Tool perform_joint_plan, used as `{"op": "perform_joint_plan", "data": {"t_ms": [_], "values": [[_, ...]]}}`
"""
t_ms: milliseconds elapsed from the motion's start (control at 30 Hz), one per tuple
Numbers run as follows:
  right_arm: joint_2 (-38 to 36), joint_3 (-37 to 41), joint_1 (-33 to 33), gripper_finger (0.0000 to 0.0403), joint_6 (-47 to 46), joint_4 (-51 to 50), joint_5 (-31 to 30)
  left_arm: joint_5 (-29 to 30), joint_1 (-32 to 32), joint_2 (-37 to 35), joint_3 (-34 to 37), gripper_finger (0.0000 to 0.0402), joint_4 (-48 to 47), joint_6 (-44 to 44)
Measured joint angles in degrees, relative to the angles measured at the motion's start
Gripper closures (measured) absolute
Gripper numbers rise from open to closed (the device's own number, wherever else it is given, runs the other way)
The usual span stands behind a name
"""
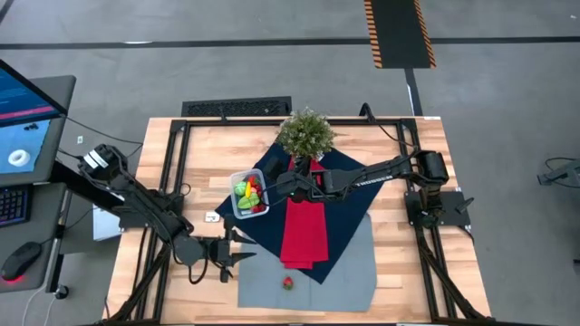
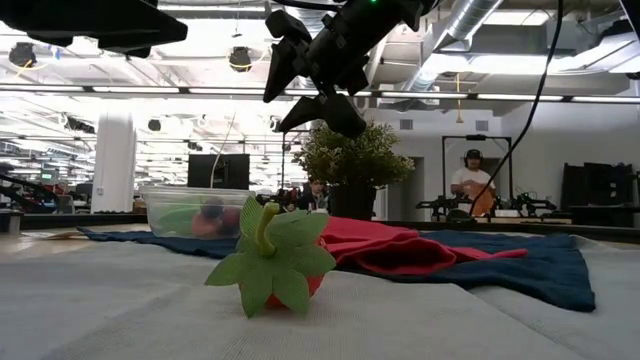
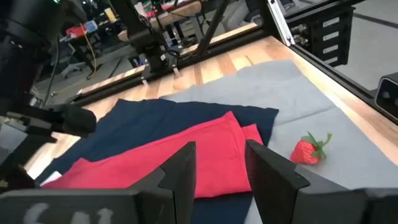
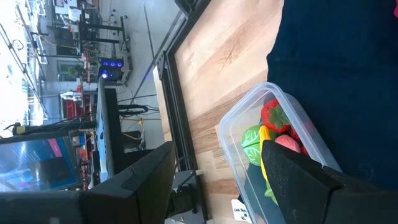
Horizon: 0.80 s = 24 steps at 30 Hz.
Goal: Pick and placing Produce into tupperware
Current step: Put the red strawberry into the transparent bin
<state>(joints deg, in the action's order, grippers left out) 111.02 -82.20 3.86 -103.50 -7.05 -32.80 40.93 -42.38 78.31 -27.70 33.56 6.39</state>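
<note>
Centre frame, the right gripper [image 1: 275, 187] hangs part open and empty just right of the tub [image 1: 247, 195] of produce. One strawberry [image 1: 288, 282] lies low on grey cloth; a clumsy pinch might roll it.

Right end effector [image 1: 276, 187] raised, part-open; left end effector [image 1: 237, 253] also raised, part-open.

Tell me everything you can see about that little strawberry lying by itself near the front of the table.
The strawberry is a small toy-like piece: a red body, mostly hidden in the low view behind a big green leafy cap with a curved stem. It lies on its side on the grey cloth, apart from the red cloth and the clear tupperware holding the other produce. Nothing touches it but the cloth; neither gripper is on it.
</note>
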Motion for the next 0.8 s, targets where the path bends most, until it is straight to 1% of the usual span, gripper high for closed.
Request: {"op": "perform_joint_plan", "data": {"t_ms": [167,433,533,600,633,700,767,800], "values": [[0.0,-0.02,0.0,0.0138,0.0,0.0,0.0,-0.01,-0.03,0.02,0.0,0.0274,-1.81,-3.95],[0.0,-0.01,0.0,0.0138,0.07,-0.01,-0.43,1.99,0.23,0.06,0.0,0.0274,0.97,-7.31],[0.0,-0.02,-0.28,0.0138,2.85,-0.07,-1.42,2.17,0.23,0.06,0.0,0.0274,1.03,-8.9],[0.0,-0.02,-0.51,0.0138,9.51,-0.13,-2.66,3.53,0.23,0.06,0.0,0.0274,1.03,-9.56],[0.0,-0.02,-0.61,0.0138,15.37,-0.14,-3.02,4.51,0.23,0.06,0.01,0.0274,1.04,-9.87],[0.0,-0.02,-0.58,0.0138,32.62,-0.52,-1.08,6.56,0.23,0.06,0.0,0.0274,1.01,-10.59],[-0.02,-0.02,0.12,0.0138,53.8,-2.86,4.47,7.57,0.28,0.06,0.0,0.0274,0.9,-11.1],[-0.02,-0.02,0.77,0.0138,61.92,-4.41,7.99,7.74,0.28,0.06,0.0,0.0274,0.87,-11.19]]}}
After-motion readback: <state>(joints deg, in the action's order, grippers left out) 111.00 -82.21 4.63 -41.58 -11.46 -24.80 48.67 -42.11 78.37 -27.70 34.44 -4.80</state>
